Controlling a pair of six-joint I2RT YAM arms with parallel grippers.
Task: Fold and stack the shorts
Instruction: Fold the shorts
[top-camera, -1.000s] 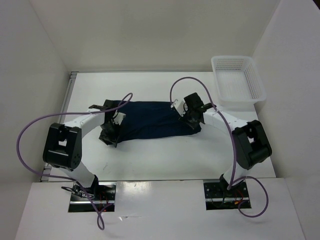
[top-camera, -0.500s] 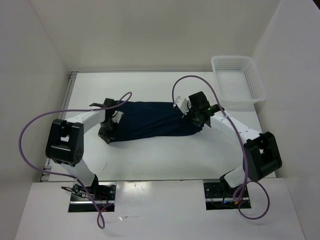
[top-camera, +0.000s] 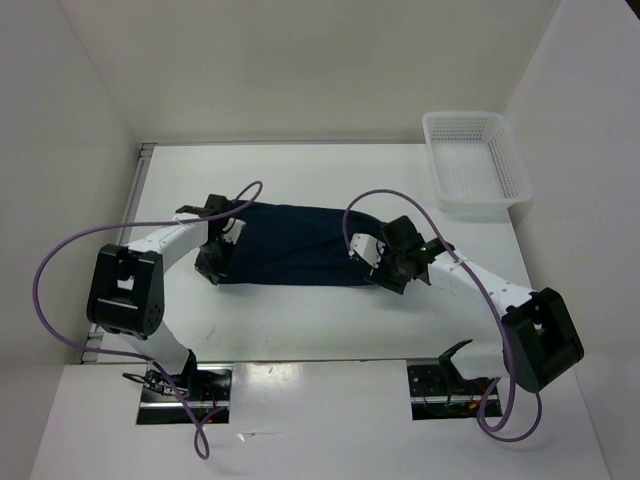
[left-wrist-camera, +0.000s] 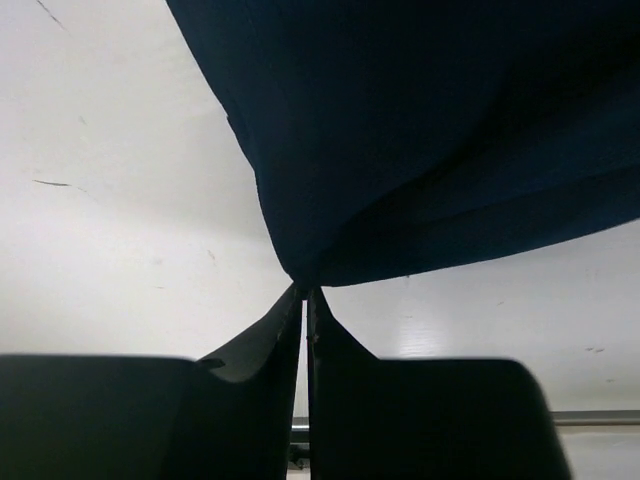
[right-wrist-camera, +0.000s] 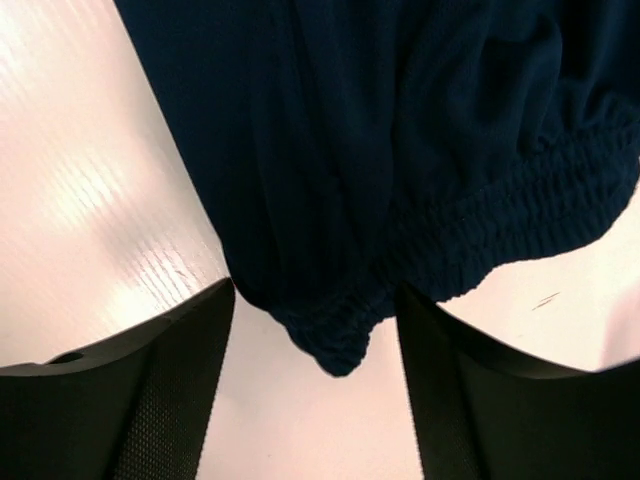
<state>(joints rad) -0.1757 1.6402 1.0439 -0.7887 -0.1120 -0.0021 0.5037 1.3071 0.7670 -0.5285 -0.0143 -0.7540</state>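
The dark navy shorts (top-camera: 295, 245) lie spread across the middle of the white table (top-camera: 300, 320). My left gripper (top-camera: 212, 264) is at their left end, and in the left wrist view it (left-wrist-camera: 303, 297) is shut on a corner of the shorts (left-wrist-camera: 450, 130), which pull up from that point. My right gripper (top-camera: 384, 268) is at their right end. In the right wrist view it (right-wrist-camera: 315, 300) stands open, and a gathered waistband corner of the shorts (right-wrist-camera: 335, 345) hangs loose between the fingers (right-wrist-camera: 170, 370) without touching either.
A white mesh basket (top-camera: 475, 160) stands at the back right corner of the table. White walls close in the left, back and right sides. Purple cables loop above both arms.
My left gripper closed on the left corner of the shorts. My right gripper moved toward the near edge with the waistband, then opened and let it go.
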